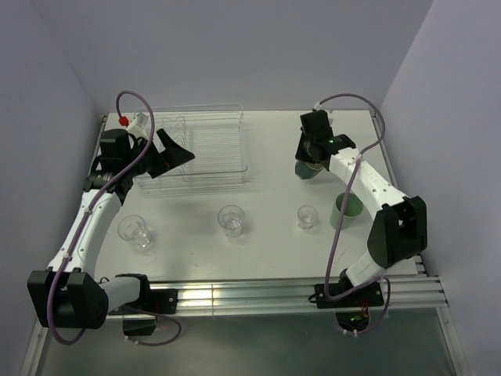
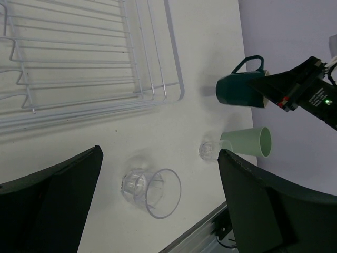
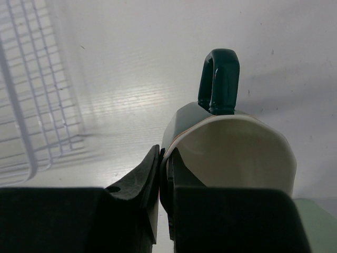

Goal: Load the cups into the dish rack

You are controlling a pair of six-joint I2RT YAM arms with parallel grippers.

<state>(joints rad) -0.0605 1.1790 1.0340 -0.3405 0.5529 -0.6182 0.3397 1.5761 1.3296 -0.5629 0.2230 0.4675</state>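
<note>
In the middle of the top view, the white table [image 1: 274, 102] carries every item but the held mug; positions below are given relative to the dish rack [image 1: 211, 149]. The dish rack, a clear wire frame with thin upright dividers, sits at the far left of the table and holds no cups.

Left arm [image 1: 86, 219]: reaches up along the rack's left side. Left gripper [image 1: 182, 150]: poised above the rack's left half, jaws spread wide, nothing between them.

Right arm [image 1: 368, 188]: reaches toward the far side, well right of the rack. Right gripper [image 3: 164, 168]: pinched narrow on the rim of the dark green mug [image 3: 231, 147], one finger against the cream interior and the other on the outer wall.

Dark green mug: right of the rack and well apart from it, handle pointing away from the right wrist camera. Its base is lifted clear of the table.

Pale mint-green cup [image 2: 250, 141]: farther right of the rack than the mug and nearer the arm bases, partly hidden by the right arm in the top view.

Three clear tumblers: standing in a row on the near side of the rack, apart from one another. First tumbler [image 1: 137, 233]: in front of the rack's left end. Second tumbler [image 1: 232, 219]: in front of its right end. Third tumbler [image 1: 307, 216]: beyond the right end, near the mint-green cup.
</note>
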